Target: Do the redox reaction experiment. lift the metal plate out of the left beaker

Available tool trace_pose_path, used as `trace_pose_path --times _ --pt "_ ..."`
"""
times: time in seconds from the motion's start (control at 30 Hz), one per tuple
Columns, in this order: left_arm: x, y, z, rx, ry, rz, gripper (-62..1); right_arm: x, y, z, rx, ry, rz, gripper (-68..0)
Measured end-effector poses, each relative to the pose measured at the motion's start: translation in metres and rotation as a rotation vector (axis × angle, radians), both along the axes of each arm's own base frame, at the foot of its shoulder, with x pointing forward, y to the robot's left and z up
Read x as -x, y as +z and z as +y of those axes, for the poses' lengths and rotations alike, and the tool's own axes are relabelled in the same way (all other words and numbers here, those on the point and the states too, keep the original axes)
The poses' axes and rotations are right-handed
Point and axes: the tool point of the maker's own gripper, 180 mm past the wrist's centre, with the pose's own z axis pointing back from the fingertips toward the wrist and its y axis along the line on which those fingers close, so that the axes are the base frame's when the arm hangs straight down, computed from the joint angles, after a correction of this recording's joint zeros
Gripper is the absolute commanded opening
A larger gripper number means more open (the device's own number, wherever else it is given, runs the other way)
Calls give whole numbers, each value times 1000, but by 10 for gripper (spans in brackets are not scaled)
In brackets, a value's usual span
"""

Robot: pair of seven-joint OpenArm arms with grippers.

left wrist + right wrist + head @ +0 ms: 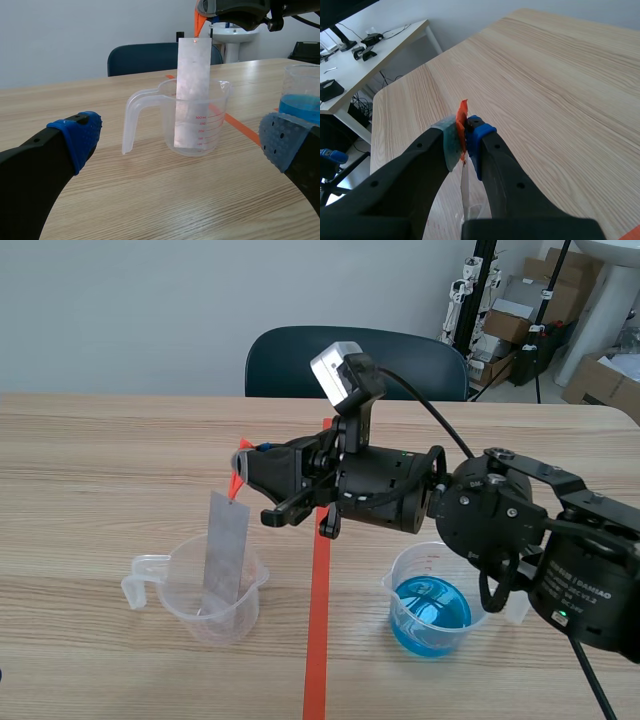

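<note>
Scene view: the right gripper (pixel 243 462) clamps the orange tab (pixel 236 484) topping the metal plate (pixel 226 555), whose foot stands inside the left beaker (pixel 178 600). Left wrist view: the left gripper (pixel 181 141) waits with its fingers spread, facing that beaker. Right wrist view: the pads (pixel 451 145) squeeze the tab. The lift seems barely begun. Next it calls for a straight upward pull clearing the rim.

The metal plate (pixel 226 545) is seen grey, its tab (pixel 237 483) orange; blue liquid (pixel 430 612) is held in the clear right beaker (pixel 398 585).
</note>
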Motion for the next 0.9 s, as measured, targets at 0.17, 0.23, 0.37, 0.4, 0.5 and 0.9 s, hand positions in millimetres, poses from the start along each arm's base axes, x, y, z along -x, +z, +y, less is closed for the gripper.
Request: trace_pose_path --times 0.17,0.23,0.37,0.4,0.5,0.9 --pt "0 0 0 -3 1 -1 14 1 0 0 -2 4 -1 -671" --pt "0 0 0 -3 1 -1 14 6 3 3 -15 36 -5 -671" --pt "0 0 0 -3 1 -1 14 11 5 5 -26 63 -8 -671" --pt "0 0 0 -3 1 -1 14 12 5 5 -26 70 -11 -671" --pt "0 0 0 -3 1 -1 14 12 5 5 -25 70 -11 -671" --pt "0 0 0 -3 1 -1 14 22 8 9 -38 129 -24 -671"
